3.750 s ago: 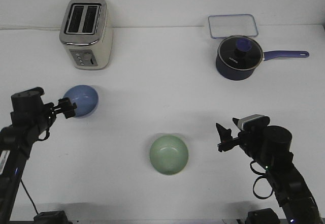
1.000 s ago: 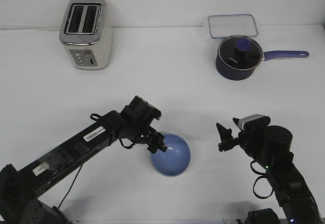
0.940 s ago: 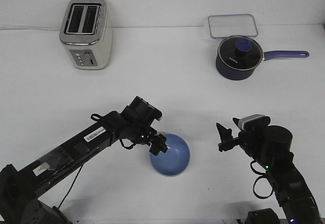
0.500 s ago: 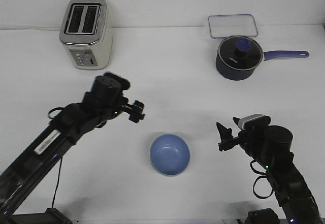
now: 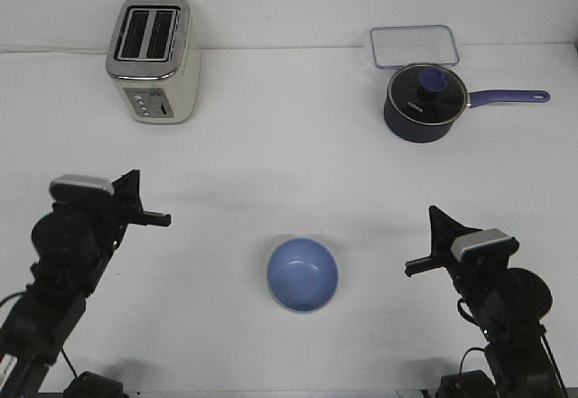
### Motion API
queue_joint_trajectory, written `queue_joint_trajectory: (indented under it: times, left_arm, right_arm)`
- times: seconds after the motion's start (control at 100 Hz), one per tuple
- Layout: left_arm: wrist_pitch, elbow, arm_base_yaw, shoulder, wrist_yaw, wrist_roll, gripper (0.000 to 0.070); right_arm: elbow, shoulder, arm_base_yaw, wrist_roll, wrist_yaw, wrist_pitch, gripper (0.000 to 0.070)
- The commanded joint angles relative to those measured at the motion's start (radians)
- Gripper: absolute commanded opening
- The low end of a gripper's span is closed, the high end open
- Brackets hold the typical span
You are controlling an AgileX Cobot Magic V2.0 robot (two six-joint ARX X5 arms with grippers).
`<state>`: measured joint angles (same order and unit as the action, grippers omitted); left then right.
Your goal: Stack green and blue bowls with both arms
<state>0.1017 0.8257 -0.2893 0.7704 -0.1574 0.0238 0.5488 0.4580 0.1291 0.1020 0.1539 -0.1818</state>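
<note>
Periwinkle blue, round and smooth, the small bowl sat upright on the white table, near the front edge and about midway between my two arms. A thin pale rim showed under its near edge, which looked like the sage green bowl beneath it, though I could not tell for sure. My left hand hung well to the left of the bowl and held nothing; its fingers were closed. My right hand hung well to the right, also empty, with its fingers closed. Neither hand touched the bowl. At the back left of the table stood a cream and chrome two-slot toaster. At the back right stood a dark navy saucepan with a glass lid, and just behind it lay a clear rectangular container lid.
</note>
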Motion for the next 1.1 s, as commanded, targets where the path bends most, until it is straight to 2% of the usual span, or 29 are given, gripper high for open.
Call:
queue_joint_trajectory:
  times: [0.0, 0.11, 0.23, 0.4, 0.97, 1.09]
  left_arm:
    - [-0.152, -0.154, 0.006, -0.088, -0.006, -0.046, 0.0014]
    - [-0.296, -0.315, 0.024, -0.226, -0.006, -0.076, 0.0013]
    - [-0.303, -0.351, 0.038, -0.293, -0.006, -0.074, 0.0013]
    - [-0.365, -0.348, 0.039, -0.327, -0.005, -0.072, 0.0015]
    - [-0.363, -0.351, 0.04, -0.366, -0.008, -0.085, 0.0015]
    - [-0.282, -0.386, 0.095, -0.406, 0.007, -0.102, 0.0014]
  right_arm:
    - [-0.032, -0.056, 0.002, 0.006, -0.005, 0.055, 0.0]
    - [-0.062, -0.114, 0.002, -0.003, -0.056, 0.076, 0.0]
    - [-0.062, -0.121, 0.002, -0.006, -0.119, 0.074, 0.0]
    - [-0.062, -0.124, 0.002, -0.005, -0.129, 0.077, 0.0]
    - [-0.062, -0.124, 0.002, -0.005, -0.129, 0.077, 0.0]
    - [-0.062, -0.124, 0.002, -0.005, -0.129, 0.077, 0.0]
